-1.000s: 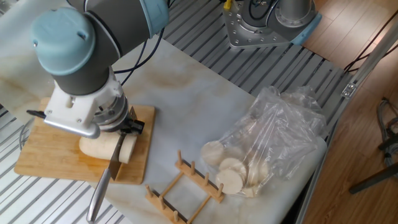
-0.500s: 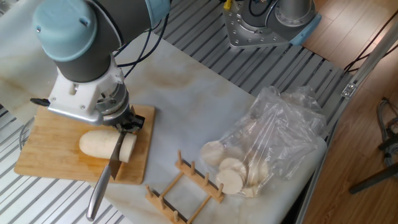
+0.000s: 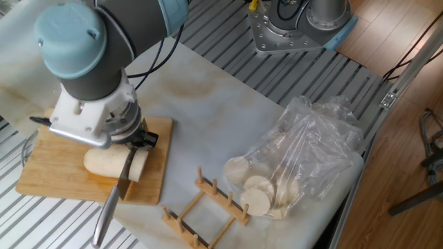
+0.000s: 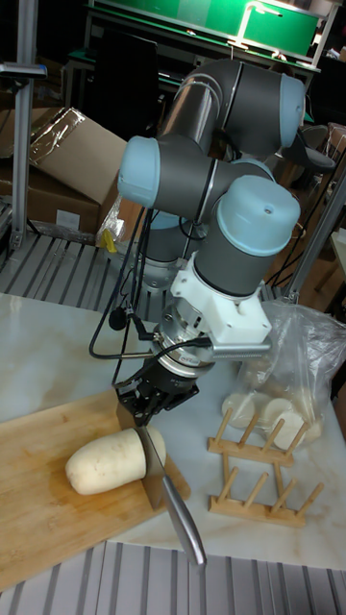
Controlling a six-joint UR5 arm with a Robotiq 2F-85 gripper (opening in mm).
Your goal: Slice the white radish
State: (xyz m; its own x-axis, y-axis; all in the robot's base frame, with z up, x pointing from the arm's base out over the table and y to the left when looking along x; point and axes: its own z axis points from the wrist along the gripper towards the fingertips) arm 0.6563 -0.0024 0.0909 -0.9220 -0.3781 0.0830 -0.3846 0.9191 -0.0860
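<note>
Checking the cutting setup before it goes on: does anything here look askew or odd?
The knife in the hand is buried in the white radish, its metal handle jutting past the cutting board edge. Otherwise nothing stands out.

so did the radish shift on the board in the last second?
Yes, slightly. In the fixed view the radish has slid left, toward the far end of the cutting board, away from the wooden rack, with the knife still in it.

Bare marble-patterned counter (image 3: 208, 104) lies open between the bamboo cutting board (image 3: 48, 169) and the crinkled clear plastic bag (image 3: 311, 152); the slotted wooden rack (image 3: 208, 207) blocks the near edge.
</note>
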